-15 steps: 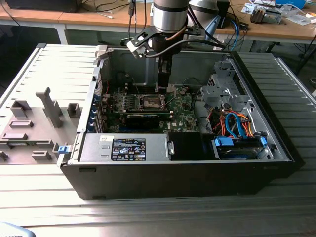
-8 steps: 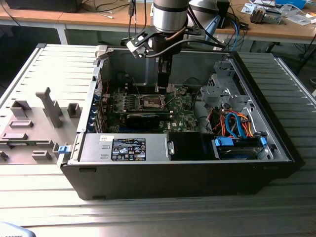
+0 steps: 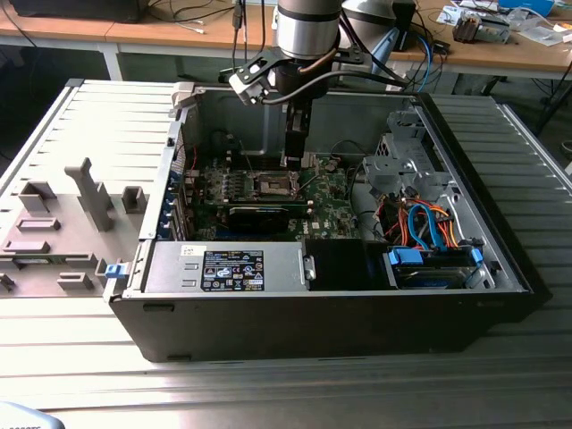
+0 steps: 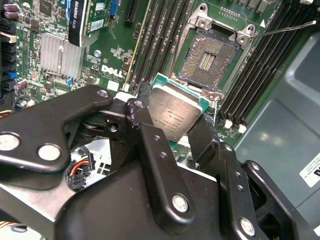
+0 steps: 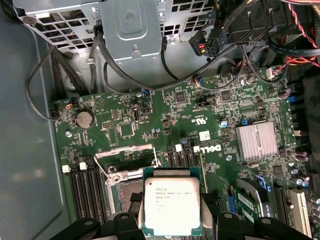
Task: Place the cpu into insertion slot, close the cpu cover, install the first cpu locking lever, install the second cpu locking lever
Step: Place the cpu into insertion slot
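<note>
Cpu [image 4: 172,117] is pinched by its edges between the closed jaws, hanging clear of the bare insertion slot [image 4: 205,60] on the motherboard [image 5: 200,110]. The arm [image 3: 308,36] points straight down into the open computer case [image 3: 268,322] on the bench [image 3: 268,393].

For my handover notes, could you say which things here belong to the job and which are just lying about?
Job: cpu, held by the gripper; insertion slot, open; cpu cover; locking lever.
Lying about: heatsink; coin battery; memory slots; blue cables.

Silver-grey cpu [image 5: 171,205], green mobo [image 5: 170,120], blk jaws, dark insertion slot [image 4: 206,59]
</note>
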`<action>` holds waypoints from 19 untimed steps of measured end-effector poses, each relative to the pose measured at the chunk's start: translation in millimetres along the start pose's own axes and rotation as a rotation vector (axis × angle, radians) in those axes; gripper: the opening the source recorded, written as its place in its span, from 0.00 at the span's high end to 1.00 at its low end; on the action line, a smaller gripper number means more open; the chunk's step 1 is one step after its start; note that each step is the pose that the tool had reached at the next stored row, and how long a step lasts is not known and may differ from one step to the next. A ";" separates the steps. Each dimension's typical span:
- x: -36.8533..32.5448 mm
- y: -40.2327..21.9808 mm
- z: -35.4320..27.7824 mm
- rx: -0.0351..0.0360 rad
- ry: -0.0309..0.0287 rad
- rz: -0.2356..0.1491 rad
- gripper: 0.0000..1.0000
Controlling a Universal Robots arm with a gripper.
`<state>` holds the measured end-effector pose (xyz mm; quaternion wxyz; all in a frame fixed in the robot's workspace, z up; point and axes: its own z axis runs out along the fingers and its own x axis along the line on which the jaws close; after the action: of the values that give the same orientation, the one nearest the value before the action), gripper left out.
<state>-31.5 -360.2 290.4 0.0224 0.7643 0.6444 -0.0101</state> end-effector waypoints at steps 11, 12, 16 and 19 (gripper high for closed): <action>0.0 0.0 0.3 -0.0008 0.0003 -0.017 0.45; 0.0 0.0 0.3 -0.0012 0.0005 -0.028 0.45; 0.1 0.0 0.5 -0.0032 0.0016 -0.071 0.45; 0.0 0.0 0.5 -0.0038 0.0018 -0.085 0.45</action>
<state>-31.4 -360.2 289.9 0.0228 0.7361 0.6765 -0.0091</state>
